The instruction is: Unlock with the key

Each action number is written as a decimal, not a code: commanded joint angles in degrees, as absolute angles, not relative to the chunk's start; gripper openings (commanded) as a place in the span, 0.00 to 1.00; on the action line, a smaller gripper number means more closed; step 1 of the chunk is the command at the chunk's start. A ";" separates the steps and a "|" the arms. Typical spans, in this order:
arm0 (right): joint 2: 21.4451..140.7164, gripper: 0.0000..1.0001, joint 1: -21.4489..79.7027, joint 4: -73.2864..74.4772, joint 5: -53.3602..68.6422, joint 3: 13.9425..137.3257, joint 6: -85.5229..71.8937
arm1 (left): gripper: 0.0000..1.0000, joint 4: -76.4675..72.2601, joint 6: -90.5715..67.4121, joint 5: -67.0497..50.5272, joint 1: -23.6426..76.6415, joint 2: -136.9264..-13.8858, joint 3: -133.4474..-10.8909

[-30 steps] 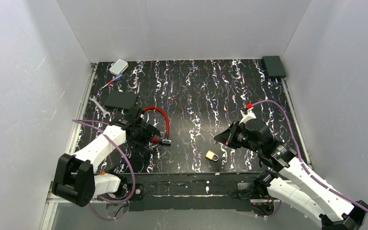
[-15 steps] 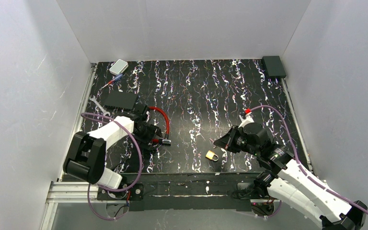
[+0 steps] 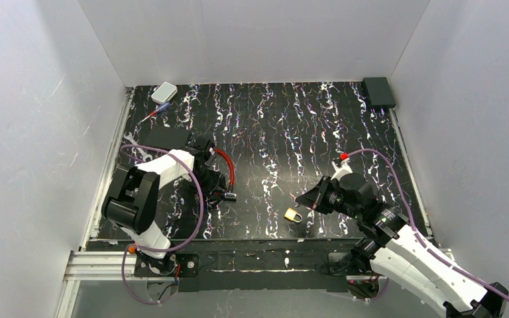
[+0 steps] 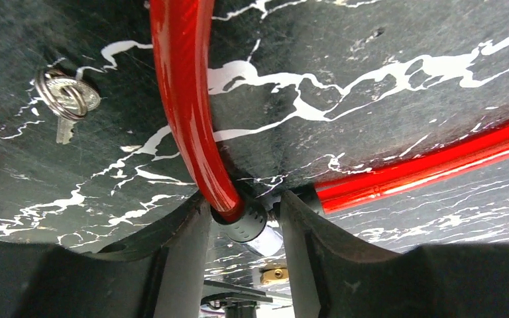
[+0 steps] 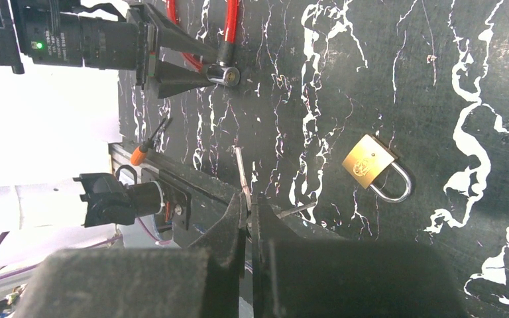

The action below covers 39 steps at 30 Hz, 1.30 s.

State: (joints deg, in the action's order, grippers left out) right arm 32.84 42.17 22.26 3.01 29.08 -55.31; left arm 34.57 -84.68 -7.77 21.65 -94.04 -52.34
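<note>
The left pincer [image 4: 244, 200] was spread around the end of the red cable lock [image 4: 185, 99]. The right pincer [image 5: 250, 199] was clamped on a thin key [image 5: 241, 173] near the brass padlock [image 5: 369, 162].

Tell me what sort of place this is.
Probably a robotics test cell: plain white walls box in a black marbled table, with a left arm and a right arm mounted at its near edge.

The right hand [image 5: 250, 202] was clamped on a thin silver key [image 5: 240, 169]; a brass padlock [image 5: 370, 164] lay flat on the black marbled table [image 5: 371, 66], well apart.
</note>
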 commanded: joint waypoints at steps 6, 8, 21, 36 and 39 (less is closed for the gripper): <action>30.30 0.01 42.36 20.85 1.86 28.68 -54.76 | 0.07 38.12 -82.05 -6.30 23.18 -99.39 -57.40; 30.12 0.01 42.34 20.78 1.89 28.65 -54.48 | 0.00 37.33 -80.74 -7.45 23.13 -100.22 -57.41; 32.50 0.01 42.35 16.58 4.49 28.03 -52.76 | 0.00 31.01 -72.12 -13.28 23.12 -90.67 -50.76; 40.76 0.01 42.64 3.26 8.32 23.78 -54.00 | 0.00 16.03 -74.76 -26.42 22.88 -87.70 -43.88; 41.19 0.01 43.23 0.60 8.31 22.60 -55.39 | 0.00 15.97 -75.11 -28.50 22.79 -87.79 -44.50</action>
State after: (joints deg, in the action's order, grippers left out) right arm 41.01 42.37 7.79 7.73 23.97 -53.84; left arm 17.89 -74.30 -23.22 22.79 -90.89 -44.23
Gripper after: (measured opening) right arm 0.044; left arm 0.166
